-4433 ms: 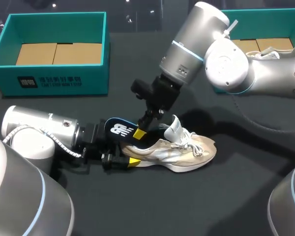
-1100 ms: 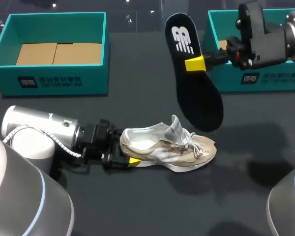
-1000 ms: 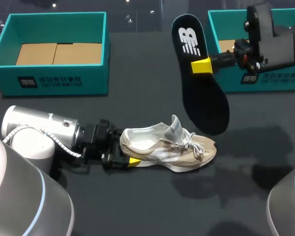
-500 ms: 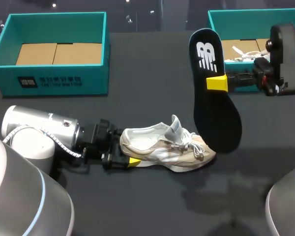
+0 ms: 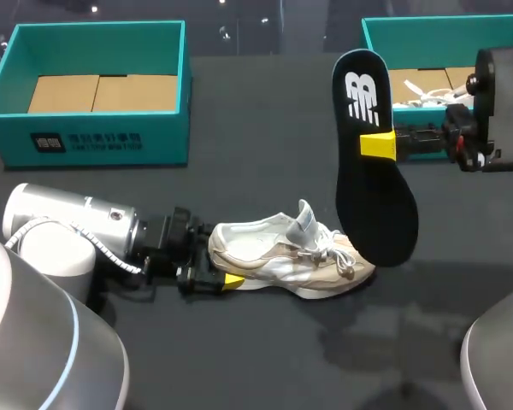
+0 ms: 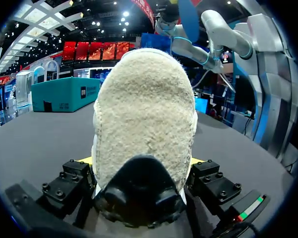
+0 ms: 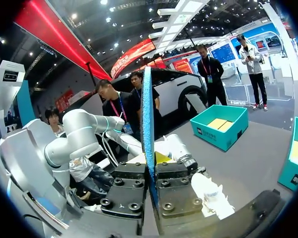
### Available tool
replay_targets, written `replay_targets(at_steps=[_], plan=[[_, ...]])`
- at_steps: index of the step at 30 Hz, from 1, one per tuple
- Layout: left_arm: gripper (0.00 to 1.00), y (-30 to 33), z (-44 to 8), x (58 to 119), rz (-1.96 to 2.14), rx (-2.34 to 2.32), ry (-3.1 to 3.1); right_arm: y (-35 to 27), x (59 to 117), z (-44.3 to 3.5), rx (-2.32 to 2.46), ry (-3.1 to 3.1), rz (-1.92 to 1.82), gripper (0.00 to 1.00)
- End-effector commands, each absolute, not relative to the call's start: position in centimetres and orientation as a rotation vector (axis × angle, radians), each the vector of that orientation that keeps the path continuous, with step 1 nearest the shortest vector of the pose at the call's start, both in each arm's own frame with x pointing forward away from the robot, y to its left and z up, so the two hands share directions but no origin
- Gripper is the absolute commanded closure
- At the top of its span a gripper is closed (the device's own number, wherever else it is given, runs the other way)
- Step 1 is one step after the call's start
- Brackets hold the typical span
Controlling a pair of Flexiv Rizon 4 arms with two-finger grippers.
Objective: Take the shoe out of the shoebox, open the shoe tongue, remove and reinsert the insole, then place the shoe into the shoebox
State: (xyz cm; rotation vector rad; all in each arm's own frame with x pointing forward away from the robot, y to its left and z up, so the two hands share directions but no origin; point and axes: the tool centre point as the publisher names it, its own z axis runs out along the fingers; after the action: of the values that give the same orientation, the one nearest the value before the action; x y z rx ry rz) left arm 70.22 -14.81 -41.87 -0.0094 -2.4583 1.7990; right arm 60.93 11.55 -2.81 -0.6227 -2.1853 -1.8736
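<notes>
Beige-and-white lace-up sneaker (image 5: 291,260) sits on its sole near the middle of the dark counter (image 5: 265,120), a little toward the near edge. Its toe points to the right edge and its grey tongue stands up. The left hand (image 5: 215,266), lying low along the counter from the left edge, is clamped on the heel. In the left wrist view the fuzzy heel (image 6: 144,124) fills the gap of that hand (image 6: 141,166), with a yellow tip pressed to each side.

The right hand (image 5: 377,145), coming in from the right edge, pinches a long black foam insole (image 5: 372,162) with a white logo, holding it by its edge about halfway along. The insole hangs upright in the air, narrow logo end up. Its broad end is well clear of the sneaker. In the right wrist view the insole (image 7: 148,119) runs edge-on between the closed fingers of that hand (image 7: 151,171), showing a blue underside.

An open teal shoebox (image 5: 94,137) with a brown cardboard floor stands at the far left corner. A second teal shoebox (image 5: 427,26) at the far right corner holds white laces (image 5: 423,85).
</notes>
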Motion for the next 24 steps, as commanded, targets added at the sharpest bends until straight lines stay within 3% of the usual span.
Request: replay_targets(at_steps=[1, 24], plan=[[1.0, -14.7, -42.1, 70.0, 1.801, -0.007, -2.46, 10.7, 59.3, -3.7, -0.653, -2.176, -1.919, 1.0], [1.0, -14.7, -42.1, 70.0, 1.801, -0.007, -2.46, 11.1, 62.1, -4.7, -0.49, -2.107, -1.924, 1.0]])
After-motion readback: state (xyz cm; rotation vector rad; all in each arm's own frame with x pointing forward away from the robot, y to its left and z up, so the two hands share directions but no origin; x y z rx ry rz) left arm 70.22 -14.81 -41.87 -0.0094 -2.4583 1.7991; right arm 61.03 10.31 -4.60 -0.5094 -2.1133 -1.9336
